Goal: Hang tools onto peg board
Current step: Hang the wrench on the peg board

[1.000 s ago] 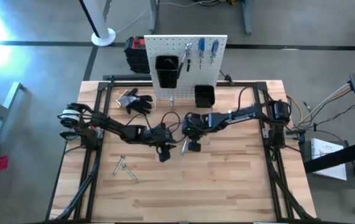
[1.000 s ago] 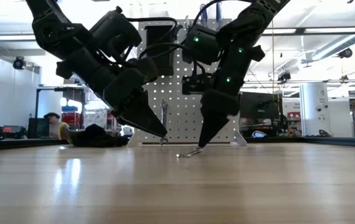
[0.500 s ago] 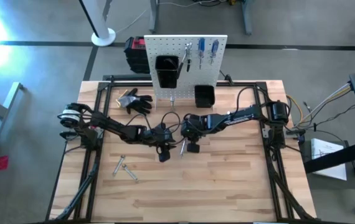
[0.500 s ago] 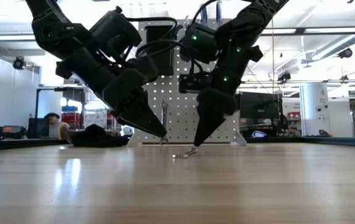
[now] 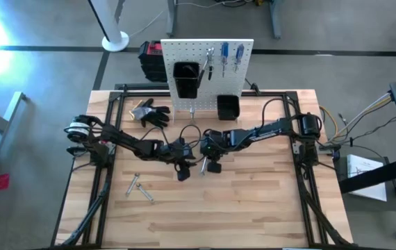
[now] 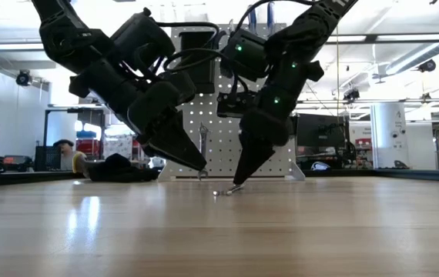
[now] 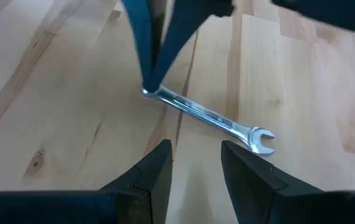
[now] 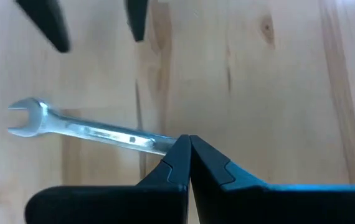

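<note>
**Closed right gripper pins one end of the wrench**

Right gripper [image 8: 189, 144] is down at the table [image 5: 253, 208], fingers pressed fully together, their joined tip touching the plain end of a silver wrench [image 8: 87, 130]. Nothing is clamped between them; the wrench lies flat on the wood, its open-jawed end pointing away from that tip.

Just across the wrench sits the left gripper [image 7: 195, 152], fingers [image 7: 159, 168] partly apart and holding nothing, hovering close above the boards with the wrench's shaft just ahead of them.

From the side, both tips slant in toward the same spot, the wrench between them.

Out beyond the left gripper, two more small silver tools [image 5: 139, 187] lie close together on the wood. Farther behind both grippers stands the peg board [image 5: 205, 66], upright at the table's back edge, with blue-handled screwdrivers [image 5: 231, 57] on it and two black bins [image 5: 186, 80]. Black gloves [image 5: 153, 113] rest beside its base.
</note>
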Controlling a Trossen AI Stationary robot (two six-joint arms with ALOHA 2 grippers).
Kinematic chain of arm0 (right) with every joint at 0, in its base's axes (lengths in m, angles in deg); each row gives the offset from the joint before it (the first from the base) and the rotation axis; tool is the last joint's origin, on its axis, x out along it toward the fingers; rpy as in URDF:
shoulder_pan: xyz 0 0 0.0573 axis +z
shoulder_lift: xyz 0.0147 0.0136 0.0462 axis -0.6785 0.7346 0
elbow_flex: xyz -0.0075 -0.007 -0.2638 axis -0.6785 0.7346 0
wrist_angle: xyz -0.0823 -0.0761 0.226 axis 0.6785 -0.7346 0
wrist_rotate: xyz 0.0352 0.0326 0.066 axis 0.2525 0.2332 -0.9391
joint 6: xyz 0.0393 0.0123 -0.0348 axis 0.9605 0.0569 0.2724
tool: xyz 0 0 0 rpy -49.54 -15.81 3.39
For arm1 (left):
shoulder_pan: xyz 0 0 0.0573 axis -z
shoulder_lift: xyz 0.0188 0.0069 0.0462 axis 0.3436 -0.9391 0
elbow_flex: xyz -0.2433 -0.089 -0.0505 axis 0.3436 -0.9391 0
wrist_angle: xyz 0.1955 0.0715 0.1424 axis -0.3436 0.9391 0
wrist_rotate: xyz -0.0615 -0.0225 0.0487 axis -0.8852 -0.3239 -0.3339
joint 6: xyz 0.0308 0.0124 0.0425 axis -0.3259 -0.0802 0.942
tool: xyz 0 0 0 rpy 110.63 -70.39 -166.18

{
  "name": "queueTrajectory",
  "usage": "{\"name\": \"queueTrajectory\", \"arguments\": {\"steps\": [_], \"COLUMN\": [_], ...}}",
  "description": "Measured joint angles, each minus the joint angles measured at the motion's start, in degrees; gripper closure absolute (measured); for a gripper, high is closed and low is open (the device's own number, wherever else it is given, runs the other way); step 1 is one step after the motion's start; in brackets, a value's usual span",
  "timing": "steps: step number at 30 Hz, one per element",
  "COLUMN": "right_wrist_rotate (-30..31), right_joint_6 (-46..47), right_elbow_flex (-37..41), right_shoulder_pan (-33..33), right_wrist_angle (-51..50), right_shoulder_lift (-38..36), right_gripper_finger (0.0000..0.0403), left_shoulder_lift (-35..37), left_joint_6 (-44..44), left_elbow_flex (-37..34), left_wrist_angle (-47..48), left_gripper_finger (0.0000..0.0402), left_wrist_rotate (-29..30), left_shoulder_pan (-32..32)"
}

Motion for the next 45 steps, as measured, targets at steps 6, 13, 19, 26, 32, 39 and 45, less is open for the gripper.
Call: {"name": "queueTrajectory", "arguments": {"steps": [6,13,19,26,32,39,45], "right_wrist_rotate": [0.1,1.0,1.3,4.1,4.2,4.2,4.2], "right_joint_6": [0.8,4.1,7.7,10.2,10.6,10.4,10.4], "right_elbow_flex": [-0.3,-0.2,0.0,0.1,0.1,0.2,0.2], "right_shoulder_pan": [0.0,0.1,0.3,0.7,0.7,0.7,0.7], "right_wrist_angle": [1.5,1.8,2.5,5.1,6.1,6.5,6.8], "right_shoulder_lift": [2.8,3.4,3.3,3.4,3.4,3.4,3.4], "right_gripper_finger": [0.0403,0.0403,0.0403,0.0403,0.0403,0.0403,0.0403], "left_shoulder_lift": [0.0,0.0,0.0,-2.9,-7.6,-9.9,-12.2], "left_joint_6": [-1.1,-5.1,-14.5,-18.0,-20.4,-20.0,-21.3], "left_elbow_flex": [0.0,0.0,0.0,0.1,1.1,2.0,2.1], "left_wrist_angle": [0.0,-1.2,-0.1,-0.9,-2.7,-8.7,-8.7], "left_gripper_finger": [0.0254,0.0238,0.0218,0.0195,0.0195,0.023,0.0307], "left_wrist_rotate": [-0.1,-1.6,-2.1,-4.5,-5.4,-9.9,-10.0], "left_shoulder_pan": [0.1,0.1,1.1,1.1,1.1,0.9,0.4]}}
